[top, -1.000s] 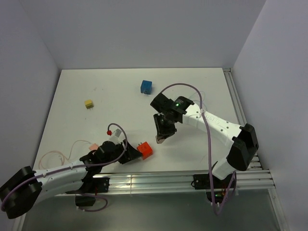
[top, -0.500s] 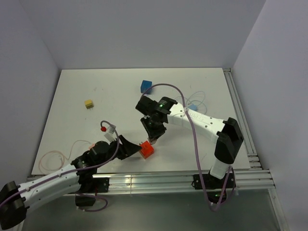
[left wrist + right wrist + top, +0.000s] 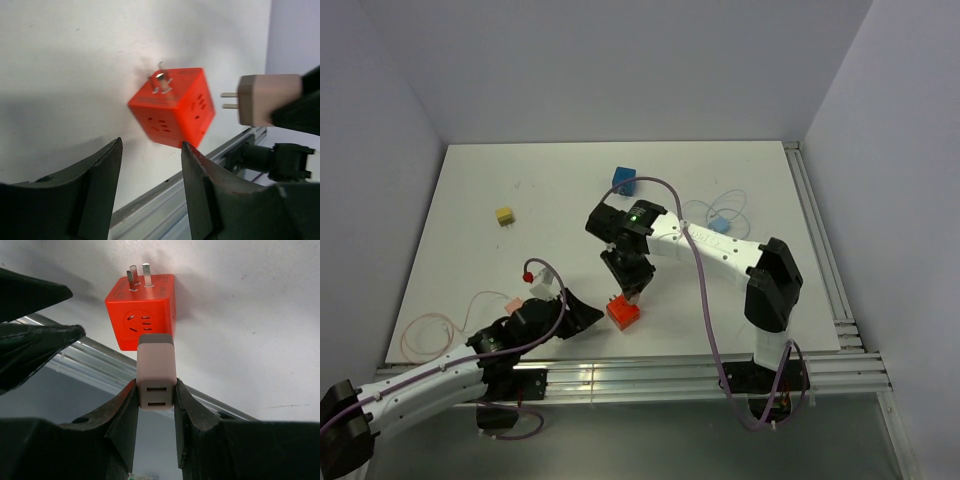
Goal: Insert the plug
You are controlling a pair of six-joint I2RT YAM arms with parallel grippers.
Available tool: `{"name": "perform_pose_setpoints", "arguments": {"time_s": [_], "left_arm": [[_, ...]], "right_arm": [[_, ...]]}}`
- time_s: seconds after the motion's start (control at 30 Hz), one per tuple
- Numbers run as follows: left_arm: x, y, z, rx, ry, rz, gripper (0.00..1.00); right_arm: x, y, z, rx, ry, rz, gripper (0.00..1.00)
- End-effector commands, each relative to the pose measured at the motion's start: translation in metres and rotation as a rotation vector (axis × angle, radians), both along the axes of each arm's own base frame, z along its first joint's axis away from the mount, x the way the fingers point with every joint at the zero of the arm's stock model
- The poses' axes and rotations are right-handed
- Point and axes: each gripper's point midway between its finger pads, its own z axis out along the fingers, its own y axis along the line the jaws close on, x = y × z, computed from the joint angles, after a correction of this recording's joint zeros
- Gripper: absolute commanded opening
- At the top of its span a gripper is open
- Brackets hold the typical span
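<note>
r gripper (image 3: 156, 391) clamps plug (image 3: 156, 367) just off red cube (image 3: 142, 310); l gripper (image 3: 151, 149) spread, empty.

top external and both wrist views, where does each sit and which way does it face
Top external: fixed above, behind the robot, looking down on the table; left arm and right arm show.
Left wrist: on that wrist, looking across the table at the orange cube; open left fingers frame the bottom.
Right wrist: on that wrist, looking past right fingers shut on the plug to the cube.
Both wrist views share cube and plug.
</note>
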Motion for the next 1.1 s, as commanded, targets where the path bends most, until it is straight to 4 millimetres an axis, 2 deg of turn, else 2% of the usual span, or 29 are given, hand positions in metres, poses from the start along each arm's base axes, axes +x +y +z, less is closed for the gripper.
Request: {"name": "perform_pose_setpoints", "arguments": {"time_s": [0.0,0.6,0.8,1.07], "left_arm": [[0.001,-0.008,0.002,-0.033,-0.018,-0.015,0.56],[0.001,-0.013,-0.002,-0.024,-0.023,-0.044,0.56],[0.001,-0.017,-0.004,-0.020,-0.018,-0.055,0.56],[0.001,-0.019,-0.004,-0.023,-0.014,-0.065,0.56]], "right_arm": [[-0.004,0.007,0.009,0.010,0.008,0.024,0.00],[-0.001,0.022,-0.007,-0.015,0.019,0.034,0.00],[0.002,0.023,-0.004,-0.023,-0.005,0.035,0.00],[0.003,0.019,-0.016,-0.055,-0.004,0.037,0.00]]}}
